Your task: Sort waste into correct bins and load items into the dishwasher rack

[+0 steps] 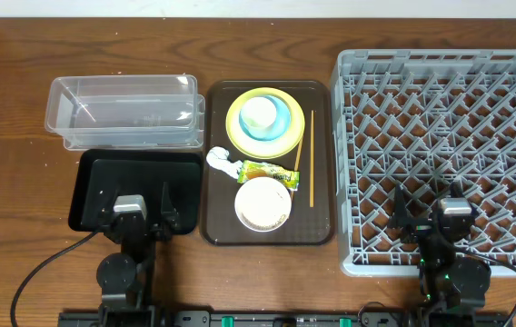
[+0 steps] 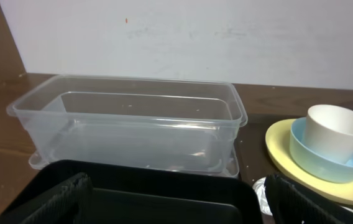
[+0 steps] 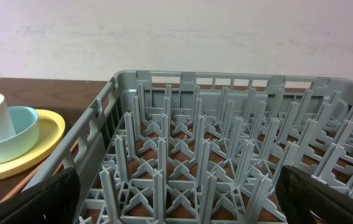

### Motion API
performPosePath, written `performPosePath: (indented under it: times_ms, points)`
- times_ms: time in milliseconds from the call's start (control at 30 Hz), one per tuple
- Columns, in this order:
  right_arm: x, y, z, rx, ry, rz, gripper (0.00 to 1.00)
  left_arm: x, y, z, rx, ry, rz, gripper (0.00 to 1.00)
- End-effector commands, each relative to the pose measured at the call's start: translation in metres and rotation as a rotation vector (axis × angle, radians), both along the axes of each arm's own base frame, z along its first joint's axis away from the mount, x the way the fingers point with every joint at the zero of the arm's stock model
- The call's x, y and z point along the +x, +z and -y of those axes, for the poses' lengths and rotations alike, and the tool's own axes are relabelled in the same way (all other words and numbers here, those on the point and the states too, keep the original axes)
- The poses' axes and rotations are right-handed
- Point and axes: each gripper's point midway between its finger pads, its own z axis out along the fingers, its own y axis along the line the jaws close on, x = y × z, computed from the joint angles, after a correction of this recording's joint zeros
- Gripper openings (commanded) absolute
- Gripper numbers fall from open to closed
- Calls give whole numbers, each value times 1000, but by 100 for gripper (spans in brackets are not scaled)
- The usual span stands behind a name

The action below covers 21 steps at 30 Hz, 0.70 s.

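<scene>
1. Both arms sit at the 6 o'clock edge of the table [image 1: 22, 182]. The left gripper [image 1: 135, 198] hangs over the near end of the black tray [image 1: 140, 174], jaws spread wide and empty. The right gripper [image 1: 431, 204] stands over the near part of the dishwasher rack [image 1: 440, 136], also wide open with nothing in it.
2. The rack fills the 3 o'clock side and holds nothing. It lies under the right arm, probably so that arm can do the loading.
3. The clear tub [image 1: 126, 113] is at 10 o'clock and the black tray at 8 o'clock, just beside it. Both are bare and within the left arm's reach, which suits dropping waste there.
4. A brown serving tray [image 1: 317, 218] lies in the middle, between the arms.
5. At its 12 o'clock end, the small white cup [image 1: 258, 113] sits in the light blue bowl [image 1: 282, 120], which sits on the yellow plate [image 1: 238, 134]. This stack likely has to come apart from the top.
6. The white bowl [image 1: 262, 204] is at the tray's 6 o'clock end.
7. The napkin [image 1: 222, 162] lies at the tray's 9 o'clock rim, with the wrapper [image 1: 269, 173] just beside it.
8. The chopsticks [image 1: 312, 154] lie along the 3 o'clock side, running 12 to 6.
9. Nothing looks sorted yet.
</scene>
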Motion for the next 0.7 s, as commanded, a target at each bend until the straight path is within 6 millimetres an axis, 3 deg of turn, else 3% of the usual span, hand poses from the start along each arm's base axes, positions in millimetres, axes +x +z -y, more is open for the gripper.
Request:
performPosePath:
  times_ms: [0,333,667]
  points:
    - [0,1,1,10,-4,4,99,-1,-13,-4,-96,36,-30,91]
    - [0,1,1,11,-4,3,99,-4,13,36,-258,-182,-18,92]
    - [0,1,1,11,-4,3,99,-1,77,55,-275,-291,-54,91]
